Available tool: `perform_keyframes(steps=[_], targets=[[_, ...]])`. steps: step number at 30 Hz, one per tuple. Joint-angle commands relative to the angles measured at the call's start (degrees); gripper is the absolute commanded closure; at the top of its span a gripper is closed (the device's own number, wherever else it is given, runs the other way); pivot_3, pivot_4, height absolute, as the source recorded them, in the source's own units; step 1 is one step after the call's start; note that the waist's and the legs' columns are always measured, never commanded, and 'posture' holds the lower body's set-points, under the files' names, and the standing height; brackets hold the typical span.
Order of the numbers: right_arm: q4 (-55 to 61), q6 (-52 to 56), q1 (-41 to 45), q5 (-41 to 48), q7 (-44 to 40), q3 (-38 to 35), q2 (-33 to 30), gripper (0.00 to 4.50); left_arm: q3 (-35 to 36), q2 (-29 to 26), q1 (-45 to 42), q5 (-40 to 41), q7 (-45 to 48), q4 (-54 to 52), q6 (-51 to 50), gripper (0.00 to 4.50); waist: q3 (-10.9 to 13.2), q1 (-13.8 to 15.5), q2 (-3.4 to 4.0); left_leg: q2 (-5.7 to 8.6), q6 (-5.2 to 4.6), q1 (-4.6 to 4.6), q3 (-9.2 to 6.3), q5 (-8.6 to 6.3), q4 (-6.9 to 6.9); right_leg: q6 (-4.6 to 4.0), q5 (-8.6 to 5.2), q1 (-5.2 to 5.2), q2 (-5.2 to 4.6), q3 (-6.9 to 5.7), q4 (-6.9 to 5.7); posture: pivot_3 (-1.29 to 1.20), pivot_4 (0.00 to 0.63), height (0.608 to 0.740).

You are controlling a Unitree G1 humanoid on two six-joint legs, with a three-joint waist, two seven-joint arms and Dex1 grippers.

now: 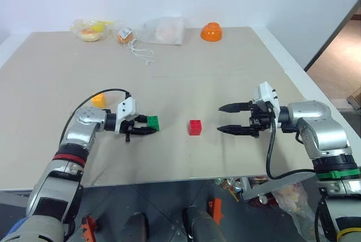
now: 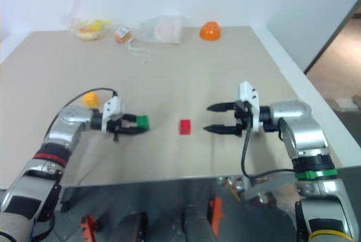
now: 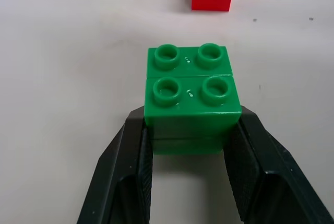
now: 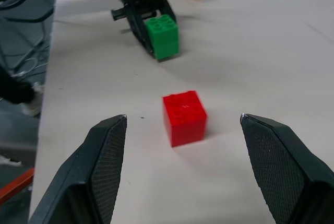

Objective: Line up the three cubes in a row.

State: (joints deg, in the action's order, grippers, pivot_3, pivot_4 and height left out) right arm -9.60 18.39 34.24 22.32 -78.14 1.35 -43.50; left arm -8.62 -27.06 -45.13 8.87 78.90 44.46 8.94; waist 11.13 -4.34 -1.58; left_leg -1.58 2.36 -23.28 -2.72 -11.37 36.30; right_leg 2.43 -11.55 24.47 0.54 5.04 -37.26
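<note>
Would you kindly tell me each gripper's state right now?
Left gripper: shut on the green cube.
Right gripper: open, holding nothing.

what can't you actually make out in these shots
- Green cube: whether it rests on the table or is lifted; the left gripper covers its lower sides in the left wrist view.
- Yellow-orange cube: partly behind the left arm in the eye views.
- Bags at the far edge: contents too small to tell.

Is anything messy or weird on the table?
Nothing spilled or broken. The cubes just aren't in a row yet: the yellow-orange cube sits farther back, the left gripper holds the green cube, and the red cube stands alone before the open right gripper.
</note>
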Motion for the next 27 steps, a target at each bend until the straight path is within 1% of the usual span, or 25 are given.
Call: perform_keyframes(steps=[1,10,22,26,27], targets=[[3.3,0.5,-1.0,1.4,1.2,-2.5,-0.9,0.9,-0.4,1.6,-3.6,-1.0,1.9,3.7,1.1,3.19,0.0,0.0,0.0,0.0,0.0,-0.01,-0.01,0.0,0.01,0.01,0.0,0.0,0.0,0.0,0.0,0.0,0.15,0.74],[5.5,1.5,-2.6,2.0,3.2,-2.8,-0.8,0.9,-1.7,4.5,-7.5,-3.5,5.1,8.9,3.6,3.19,0.0,0.0,0.0,0.02,-0.01,-0.02,0.01,-0.01,0.03,0.04,0.02,-0.01,0.0,0.07,0.0,0.0,0.15,0.74],[6.5,1.9,-4.0,2.2,4.4,-3.1,-0.9,0.9,-1.5,6.2,-8.5,-5.4,4.3,13.2,6.5,3.19,0.0,0.0,0.0,0.03,-0.02,0.0,-0.01,-0.01,0.06,0.07,0.03,-0.05,0.0,0.08,0.0,0.0,0.15,0.74],[6.5,1.9,-3.9,2.1,4.7,-2.9,-0.9,0.9,-1.2,6.3,-7.9,-5.0,4.7,13.1,6.7,3.19,0.0,0.0,0.0,0.05,-0.02,0.0,0.0,-0.01,0.12,0.1,0.05,-0.09,0.0,0.12,0.0,0.0,0.15,0.74],[6.4,2.0,-3.8,2.1,4.7,-2.9,-0.8,0.9,-1.2,6.3,-7.5,-4.9,5.0,12.9,7.3,2.69,0.0,0.0,0.0,0.05,-0.02,0.0,0.0,-0.01,0.13,0.11,0.06,-0.09,0.0,0.13,0.0,0.0,0.15,0.74]])
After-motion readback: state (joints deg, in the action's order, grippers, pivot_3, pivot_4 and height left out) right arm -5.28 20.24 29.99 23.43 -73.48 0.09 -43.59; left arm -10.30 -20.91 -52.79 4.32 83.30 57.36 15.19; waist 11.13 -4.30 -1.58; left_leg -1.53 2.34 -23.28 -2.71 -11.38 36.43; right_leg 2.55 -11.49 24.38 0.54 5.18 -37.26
